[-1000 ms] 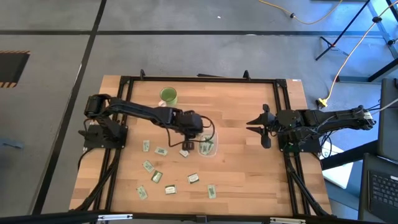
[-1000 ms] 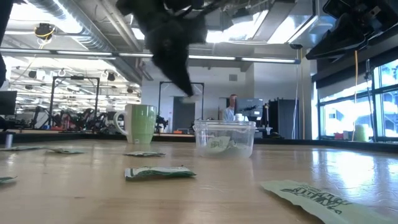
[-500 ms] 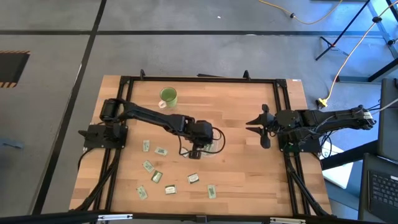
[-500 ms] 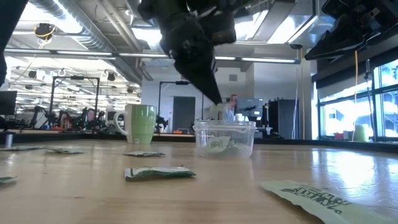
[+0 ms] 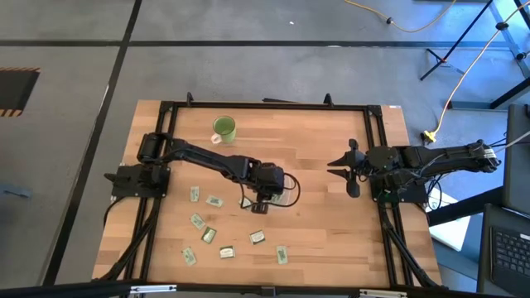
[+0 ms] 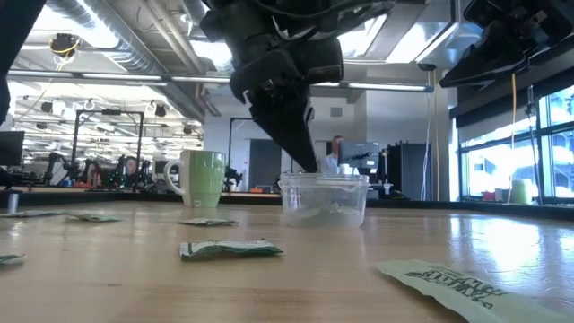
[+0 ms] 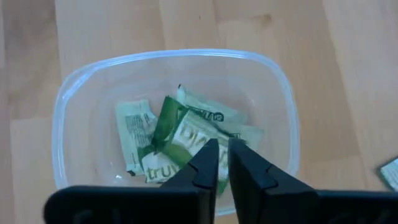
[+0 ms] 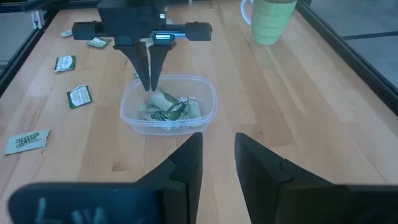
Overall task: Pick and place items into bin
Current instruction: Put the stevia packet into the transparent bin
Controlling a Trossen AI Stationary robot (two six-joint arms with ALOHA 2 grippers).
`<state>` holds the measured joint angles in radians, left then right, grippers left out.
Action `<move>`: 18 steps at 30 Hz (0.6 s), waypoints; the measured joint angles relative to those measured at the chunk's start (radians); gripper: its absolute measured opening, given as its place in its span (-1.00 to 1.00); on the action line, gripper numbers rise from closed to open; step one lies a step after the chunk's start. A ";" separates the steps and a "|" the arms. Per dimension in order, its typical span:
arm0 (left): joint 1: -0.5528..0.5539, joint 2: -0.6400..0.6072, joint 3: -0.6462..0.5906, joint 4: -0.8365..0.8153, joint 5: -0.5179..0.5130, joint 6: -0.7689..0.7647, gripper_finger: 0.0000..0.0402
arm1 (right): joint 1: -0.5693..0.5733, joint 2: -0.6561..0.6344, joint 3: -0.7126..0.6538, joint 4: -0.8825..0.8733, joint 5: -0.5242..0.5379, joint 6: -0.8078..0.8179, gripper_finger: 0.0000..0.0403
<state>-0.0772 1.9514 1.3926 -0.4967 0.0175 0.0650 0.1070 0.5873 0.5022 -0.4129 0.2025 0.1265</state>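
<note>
The bin (image 7: 168,56), a clear tub, stands mid-table (image 5: 286,196) and holds a few green and whitish packets (image 7: 186,134). My left gripper (image 7: 224,152) slants down into the bin's mouth (image 8: 151,87). Its fingers stand a narrow gap apart with nothing between them, just above the packets. Several more packets (image 5: 214,200) lie flat on the wood to the left of and nearer than the bin. My right gripper (image 5: 344,170) waits open by the table's right edge, its fingers (image 8: 186,162) pointing toward the bin.
A green mug (image 5: 224,127) stands far left of the bin, also in the low view (image 6: 202,179). Loose packets lie close to the low camera (image 6: 229,248) and to its right (image 6: 457,283). Black frame rails run along the table's edges (image 5: 381,149).
My left gripper has moved toward the table's right edge and down, from beside the bin to its mouth, and the arm has stretched out. The bin and the loose packets have stayed in place.
</note>
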 joint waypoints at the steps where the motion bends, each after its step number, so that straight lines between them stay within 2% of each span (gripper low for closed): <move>1: 0.000 0.000 0.000 0.000 -0.003 0.000 -0.80 | 0.000 0.000 0.000 -0.001 0.000 0.000 -0.52; 4: 0.000 -0.005 0.000 -0.018 -0.010 0.000 -0.73 | 0.000 0.000 0.000 -0.006 0.000 0.000 -0.52; 9: -0.003 -0.096 0.000 -0.220 -0.011 -0.019 -0.69 | 0.000 0.000 0.000 -0.013 0.000 0.000 -0.52; 12: -0.027 -0.138 0.000 -0.317 -0.056 -0.084 -0.70 | 0.000 0.000 0.000 -0.019 0.000 0.000 -0.52; 16: -0.083 -0.148 -0.006 -0.371 -0.109 -0.106 -0.71 | 0.000 0.000 0.000 -0.019 0.000 0.000 -0.52; 18: -0.106 -0.145 -0.037 -0.325 -0.099 -0.108 -0.69 | 0.000 0.000 0.000 -0.019 0.000 0.000 -0.52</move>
<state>-0.1835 1.8065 1.3559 -0.8217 -0.0814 -0.0430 0.1070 0.5869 0.5022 -0.4316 0.2025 0.1268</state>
